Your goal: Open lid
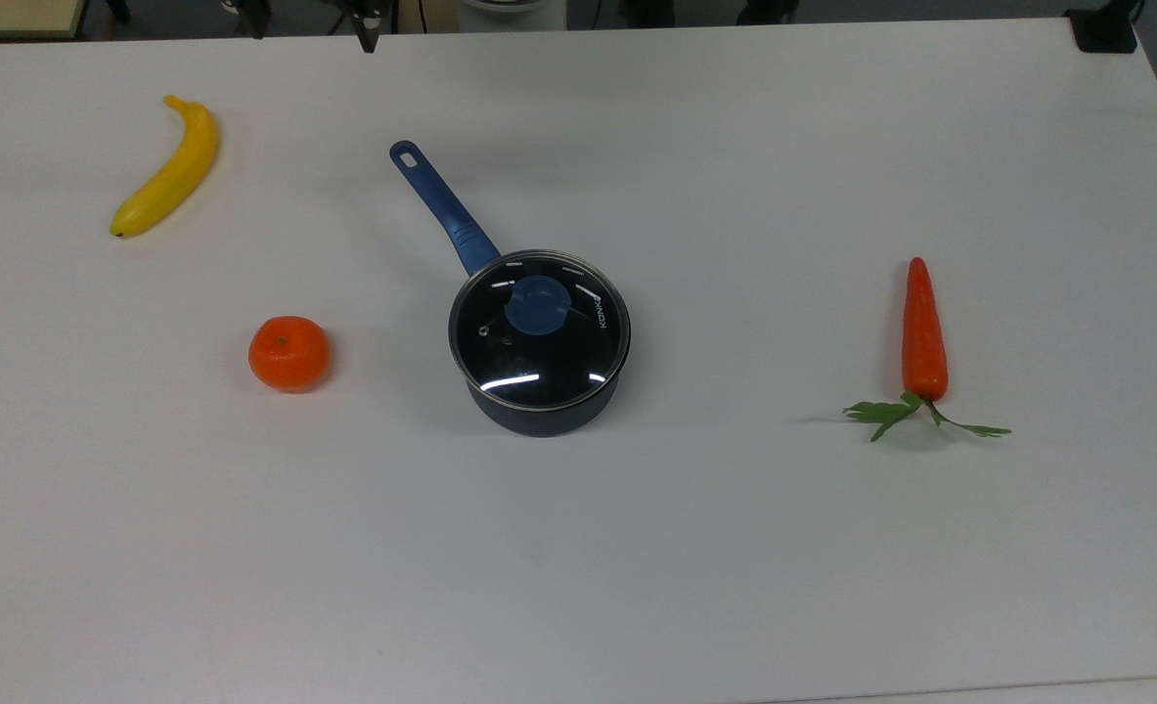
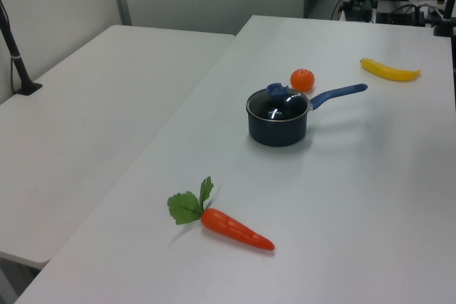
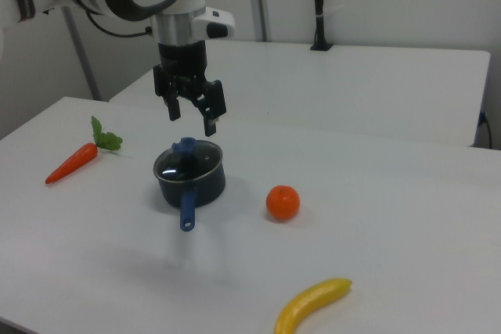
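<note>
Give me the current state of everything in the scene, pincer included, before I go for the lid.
lid: seated on the pan, closed, nothing touching it.
saucepan: upright on the table, handle free.
pincer: open, empty, hanging above the lid's knob in the right view.
orange: resting on the table, apart from the pan.
banana: lying flat on the table.
carrot: lying flat, leaves attached.

Bare table (image 1: 695, 548) all around saucepan (image 1: 539, 391), tangerine (image 1: 289, 353) nearest, carrot (image 1: 923, 330) well apart
</note>
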`<state>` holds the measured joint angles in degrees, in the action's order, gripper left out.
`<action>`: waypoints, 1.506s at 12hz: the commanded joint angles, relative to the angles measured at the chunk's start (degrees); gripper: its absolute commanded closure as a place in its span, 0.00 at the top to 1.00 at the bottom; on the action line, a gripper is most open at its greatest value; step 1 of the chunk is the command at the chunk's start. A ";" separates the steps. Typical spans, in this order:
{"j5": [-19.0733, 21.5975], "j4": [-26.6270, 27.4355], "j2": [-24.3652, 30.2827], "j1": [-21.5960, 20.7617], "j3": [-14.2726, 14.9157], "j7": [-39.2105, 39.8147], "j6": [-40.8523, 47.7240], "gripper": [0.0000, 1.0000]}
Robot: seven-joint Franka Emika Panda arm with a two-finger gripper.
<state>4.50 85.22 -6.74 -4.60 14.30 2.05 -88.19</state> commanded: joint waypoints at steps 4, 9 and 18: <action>-0.37 1.44 0.42 -0.77 -0.23 -3.95 0.39 1.00; 0.16 1.35 -4.50 -3.75 -1.55 -21.01 -9.79 1.00; 1.57 -0.14 -13.81 -10.17 -1.55 -24.90 -22.21 1.00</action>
<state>5.45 85.79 -18.82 -13.40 12.17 -20.86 -109.33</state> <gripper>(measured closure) 0.000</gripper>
